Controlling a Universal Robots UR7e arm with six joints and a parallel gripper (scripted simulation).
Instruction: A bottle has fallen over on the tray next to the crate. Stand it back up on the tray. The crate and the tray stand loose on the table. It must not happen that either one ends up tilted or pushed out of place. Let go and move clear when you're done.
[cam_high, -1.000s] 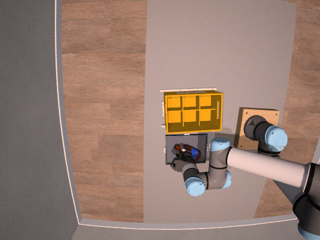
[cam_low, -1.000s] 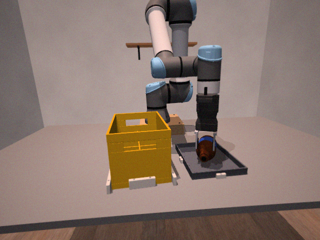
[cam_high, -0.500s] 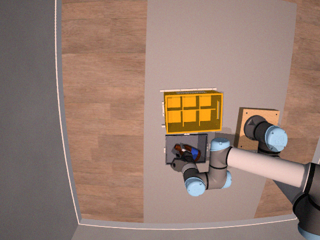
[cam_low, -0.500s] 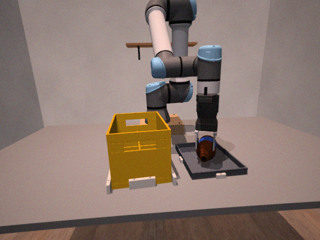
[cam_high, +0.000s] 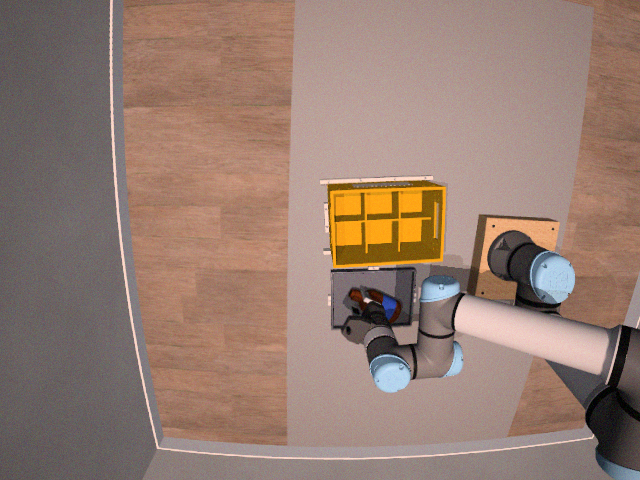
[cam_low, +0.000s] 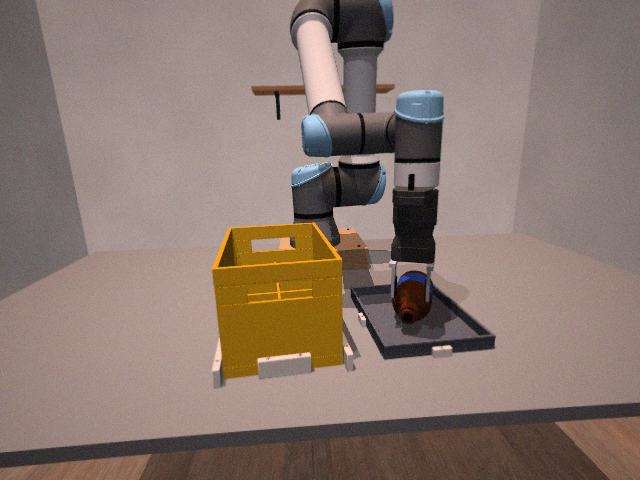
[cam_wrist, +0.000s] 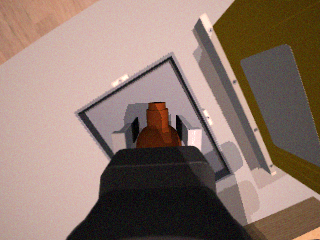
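Observation:
A brown bottle (cam_low: 412, 299) with a blue label lies on its side on the dark grey tray (cam_low: 421, 321). It also shows in the overhead view (cam_high: 376, 304) and in the wrist view (cam_wrist: 157, 126), neck pointing away from the arm's base. My gripper (cam_low: 411, 292) points straight down and is open. Its two fingers stand on either side of the bottle's body, low over the tray (cam_high: 377, 289). In the wrist view the fingers flank the bottle near its shoulder. The bottle's lower body is hidden under the gripper housing.
The yellow crate (cam_low: 279, 297) (cam_high: 386, 222) with six compartments stands right beside the tray, on white corner brackets. The arm's wooden base block (cam_high: 515, 253) is behind the tray. The arm's wrist joints hang over the gripper.

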